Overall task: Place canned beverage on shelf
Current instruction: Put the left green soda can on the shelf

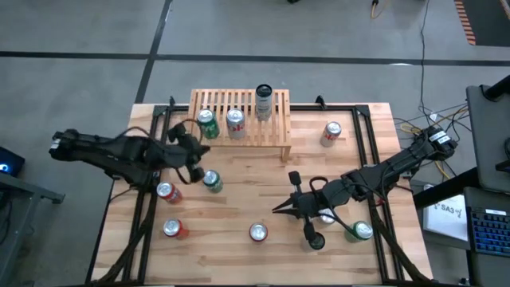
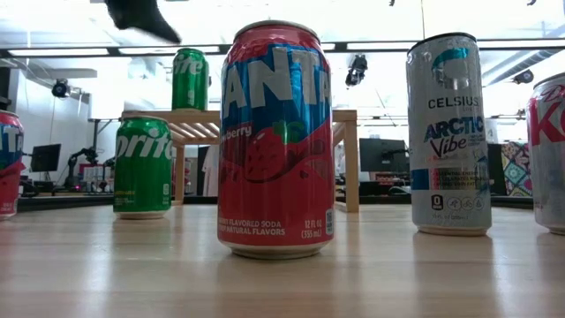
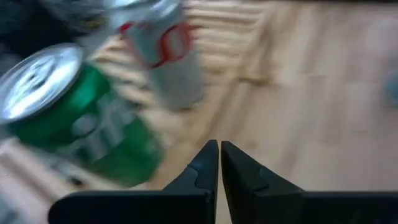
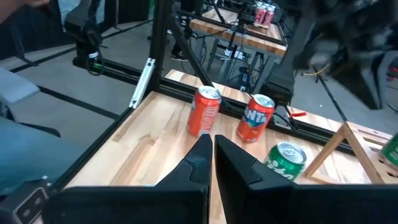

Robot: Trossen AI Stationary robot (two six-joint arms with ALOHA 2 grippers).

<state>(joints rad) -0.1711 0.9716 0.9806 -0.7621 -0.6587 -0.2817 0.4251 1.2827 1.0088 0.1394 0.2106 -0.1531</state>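
My left gripper (image 1: 196,151) sits just off the near-left corner of the low light-wood slatted shelf (image 1: 275,126), jaws pinched together on nothing; the left wrist view shows the two dark fingers (image 3: 208,165) touching with bare wood between them and nothing clamped. A green Sprite can with a silver top (image 1: 206,123) stands upright on the shelf's left end, just beyond those fingertips. A silver can with red lettering (image 1: 236,122) stands next to it, and a tall pale can with a dark lid (image 1: 263,102) is further along, so three are up there.

For the next pick I judge the relation that matters is this: another green can (image 1: 212,181) stands upright on the plank tabletop (image 1: 239,203) just beside and nearer to me than the left gripper, with a red can (image 1: 166,191) close to it. Both have their long axis vertical, so a side approach with the jaws reopened first.

My right gripper (image 1: 280,209) is parked mid-table on the right side, also shut and empty, pointing towards the left. Nearest cans to it are a silver-topped one right under it and a tall dark-topped one beside it.

Left arm is nearer the shelf and the cans by it; I'd use that one.
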